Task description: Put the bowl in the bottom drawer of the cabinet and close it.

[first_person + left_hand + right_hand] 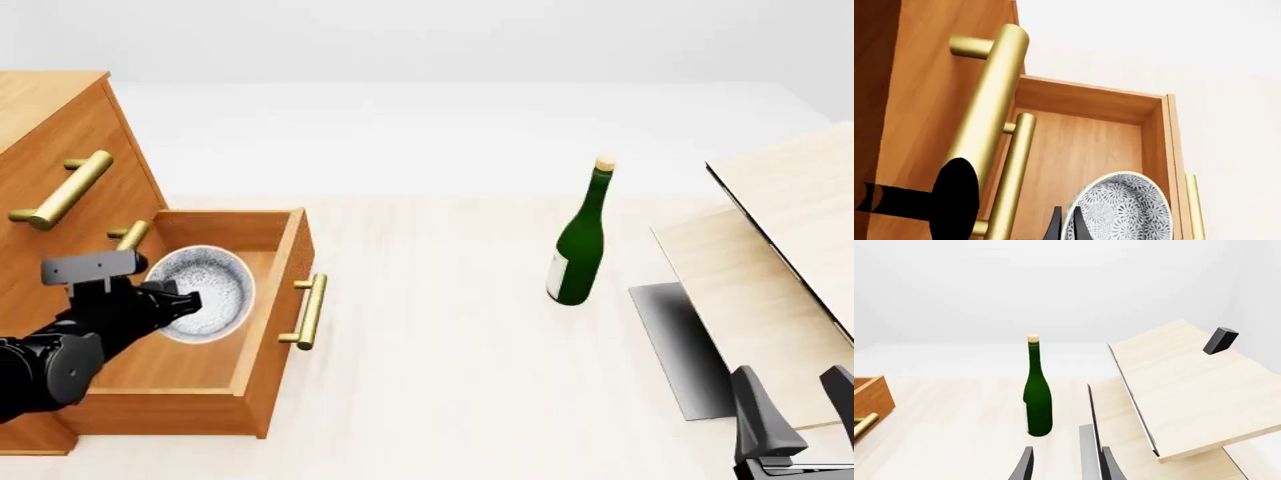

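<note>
Now the bowl is held over the open bottom drawer of the cabinet.
It is gripped at its rim by the left pincer; the right pincer is parted, empty, near the desk edge.

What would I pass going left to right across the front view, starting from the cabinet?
cabinet → bowl held in the left tool over the open bottom drawer → green bottle → pale wood boards → right tool
</note>
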